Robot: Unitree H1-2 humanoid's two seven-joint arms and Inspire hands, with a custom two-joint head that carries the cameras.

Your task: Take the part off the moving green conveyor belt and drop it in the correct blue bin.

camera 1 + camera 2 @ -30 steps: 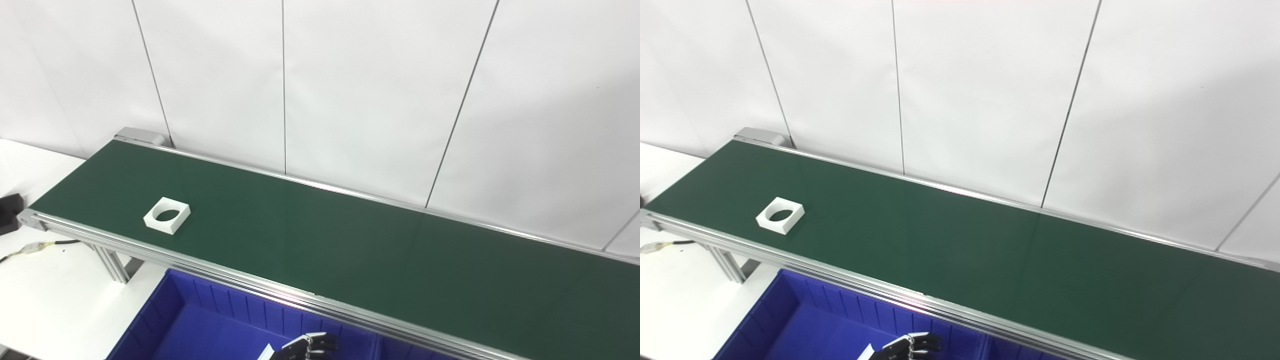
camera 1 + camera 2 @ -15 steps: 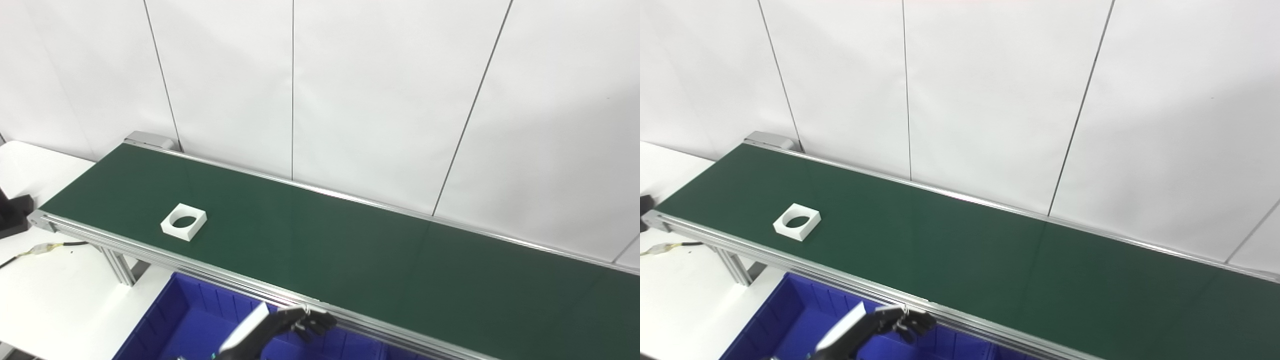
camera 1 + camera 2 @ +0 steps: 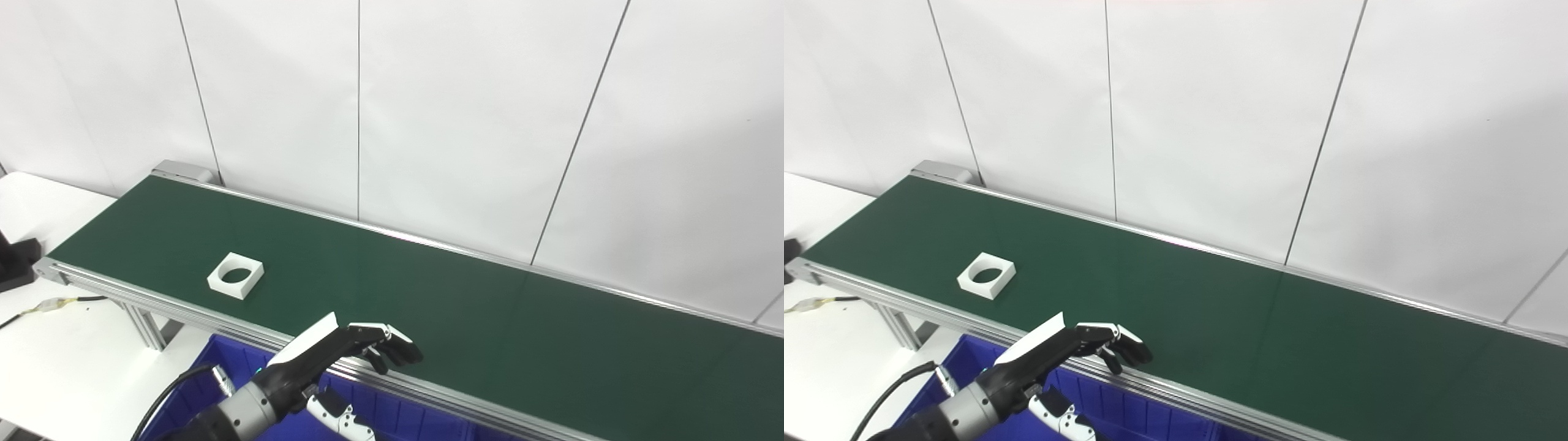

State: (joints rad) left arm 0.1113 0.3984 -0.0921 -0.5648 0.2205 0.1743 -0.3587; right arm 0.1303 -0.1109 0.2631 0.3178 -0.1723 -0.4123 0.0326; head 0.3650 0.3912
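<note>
White wall panels with thin dark seams stand behind a long green conveyor belt (image 3: 380, 288) framed in aluminium rails, which is carried on a white bench (image 3: 67, 349). On the belt, toward its left end and nearer the front rail than the back, lies the part (image 3: 235, 283): a flat white square block with a large round hole through its middle, resting flat and clear of both rails. It appears to be moulded or printed plastic, so in my judgement it is light, rigid and not fragile, with smooth faces that could slide under a loose grip. The four straight outer edges offer the soundest hold, taken across two opposite sides; a thumb or finger hooked into the hole against an outer wall would also serve. Being low-profile on a moving surface, it leaves little height for fingertips to get under, and contact should be timed ahead of its travel. The left hand (image 3: 361, 346) is raised over the front rail, well to the right of the part and apart from it, holding nothing; its fingers (image 3: 401, 349) are extended forward and curled slightly down, the thumb (image 3: 334, 407) hanging separately below, so it stands loosely spread. The right hand is not in view. A blue bin (image 3: 392, 416) sits below the front rail beneath the left arm; which bin is correct cannot be determined from what is shown.
</note>
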